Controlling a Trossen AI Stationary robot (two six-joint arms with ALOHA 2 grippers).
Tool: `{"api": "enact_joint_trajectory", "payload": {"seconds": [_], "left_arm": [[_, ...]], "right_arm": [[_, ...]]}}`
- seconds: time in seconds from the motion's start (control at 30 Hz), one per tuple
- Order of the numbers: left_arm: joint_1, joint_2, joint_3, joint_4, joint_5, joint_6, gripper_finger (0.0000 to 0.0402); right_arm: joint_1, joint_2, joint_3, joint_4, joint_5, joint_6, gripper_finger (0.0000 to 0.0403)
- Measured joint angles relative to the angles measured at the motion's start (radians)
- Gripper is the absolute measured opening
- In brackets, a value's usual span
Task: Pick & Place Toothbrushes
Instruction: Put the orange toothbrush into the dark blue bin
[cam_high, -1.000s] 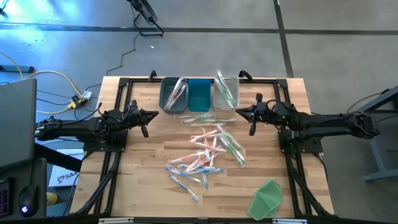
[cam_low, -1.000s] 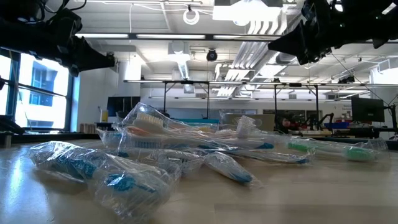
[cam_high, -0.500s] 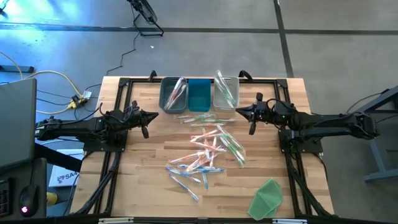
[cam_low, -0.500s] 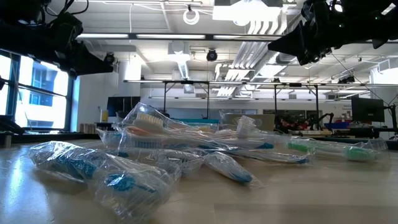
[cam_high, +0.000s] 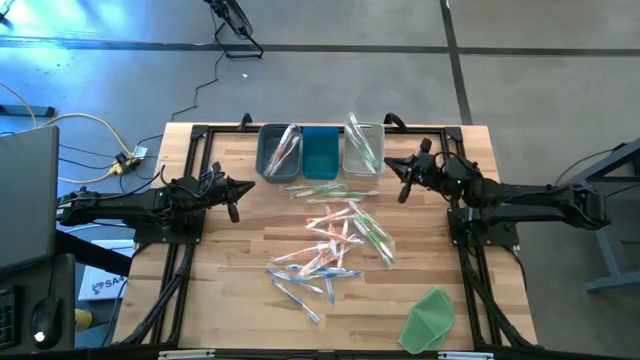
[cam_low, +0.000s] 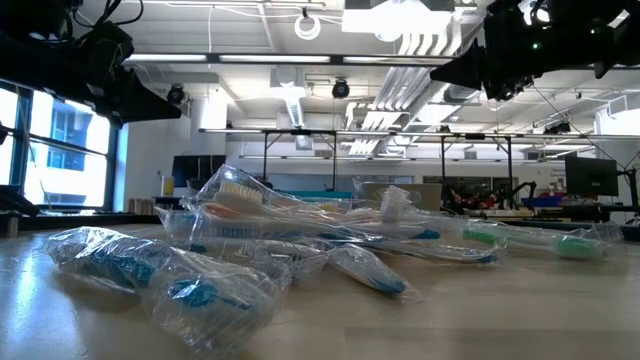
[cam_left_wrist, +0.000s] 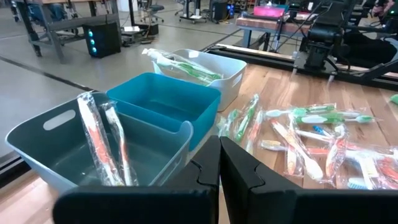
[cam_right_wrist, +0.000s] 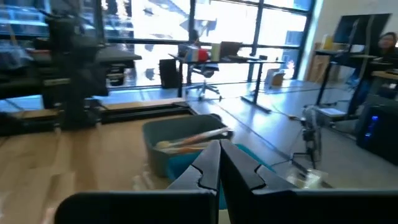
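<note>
Right gripper (cam_high: 400, 183), empty with fingers closed beside the bins (cam_high: 321, 152), should open before descending squarely onto one of the loose toothbrushes (cam_high: 335, 236) below-left of it; left gripper (cam_high: 234, 194), also closed, waits opposite.

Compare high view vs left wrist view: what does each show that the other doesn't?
High view only: both arms, the right tool shut near the white bin, the folded green sheet at the table's near corner, floor cables.

Left wrist only: a close look inside the grey bin with orange wrapped toothbrushes, plus the room beyond.

Both: three bins in a row, the teal bin empty, loose toothbrushes scattered on the wooden table, and the left tool shut.
</note>
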Motion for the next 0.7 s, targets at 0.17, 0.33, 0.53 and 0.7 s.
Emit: {"api": "enact_joint_trajectory", "payload": {"seconds": [0.17, 0.33, 0.53, 0.7], "left_arm": [[0.000, 0.000, 0.000, 0.006, 0.000, 0.000, 0.0001], [0.000, 0.000, 0.000, 0.036, 0.000, -0.042, 0.0001], [0.000, 0.000, 0.000, 0.053, 0.000, -0.171, 0.0001], [0.000, 0.001, 0.000, 0.069, 0.000, -0.183, 0.0001]], "right_arm": [[-0.061, 0.000, 0.000, -0.001, 0.039, 0.000, 0.0002], [-0.109, 0.000, 0.000, -0.001, 0.034, 0.002, 0.0002], [-0.162, 0.000, 0.000, 0.009, 0.035, 0.000, 0.0002], [-0.197, 0.000, 0.000, 0.010, 0.033, 0.000, 0.0002]]}}
